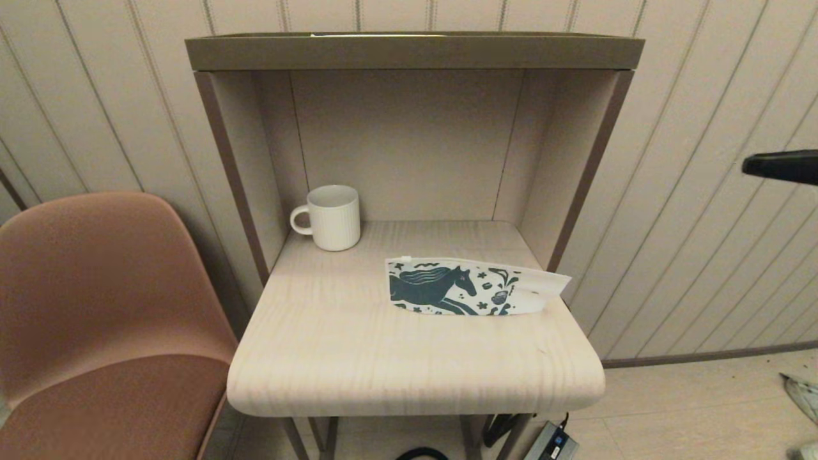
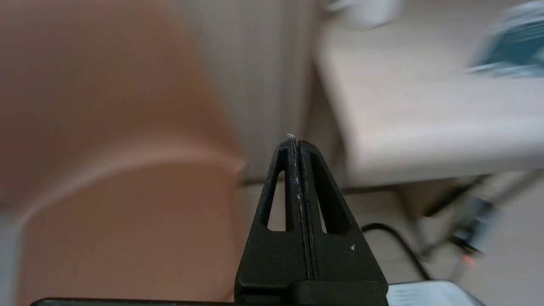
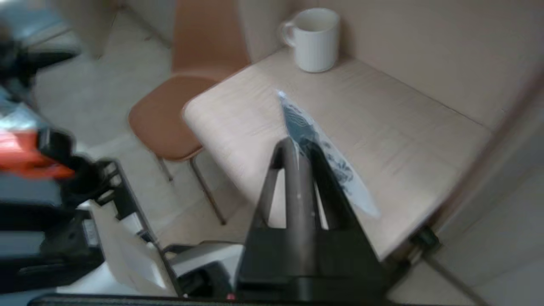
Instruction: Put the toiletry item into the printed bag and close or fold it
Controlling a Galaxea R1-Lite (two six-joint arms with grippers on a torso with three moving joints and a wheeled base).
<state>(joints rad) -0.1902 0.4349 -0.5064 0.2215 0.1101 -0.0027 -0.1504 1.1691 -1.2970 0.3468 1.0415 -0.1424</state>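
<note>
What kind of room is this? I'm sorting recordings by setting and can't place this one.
Probably a home or hotel-style corner: a small pale-wood desk with a hutch, holding a white mug and a printed bag, a brown chair beside it, panelled walls behind.

On the worktop (image 1: pixel 358 345), inside the hutch: mug (image 1: pixel 332 217) at the back left corner, printed bag (image 1: pixel 466 287) standing upright toward the right edge, well apart from the mug and nearer the front. Left of the worktop, a chair (image 1: pixel 96 306). Under the front edge, on the floor, cables and a power adapter (image 1: pixel 551 441).
</note>
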